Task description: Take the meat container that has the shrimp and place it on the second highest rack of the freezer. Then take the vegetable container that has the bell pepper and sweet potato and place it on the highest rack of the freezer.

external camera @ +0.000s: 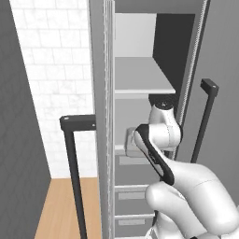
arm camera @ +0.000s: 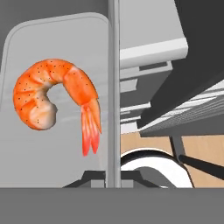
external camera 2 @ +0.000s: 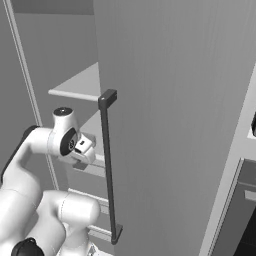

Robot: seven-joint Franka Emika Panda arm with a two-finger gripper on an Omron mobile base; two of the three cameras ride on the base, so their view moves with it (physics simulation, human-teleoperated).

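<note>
Hand [external camera 2: 89,150]: in front of the tall grey freezer [external camera: 140,116], gripping the pale grey tray's [arm camera: 52,87] edge.
Shrimp [arm camera: 54,98]: curled orange-pink, at 10 o'clock in hand view.

Orange-pink shrimp [arm camera: 52,94] — dark-speckled — pale grey tray [arm camera: 52,144], grey freezer [external camera: 140,74] shelves

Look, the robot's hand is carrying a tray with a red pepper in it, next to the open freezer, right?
Not a pepper. The hand view shows a curled orange shrimp lying in the tray at the gripper. The rest holds: the freezer stands open, as the left base view shows.
</note>
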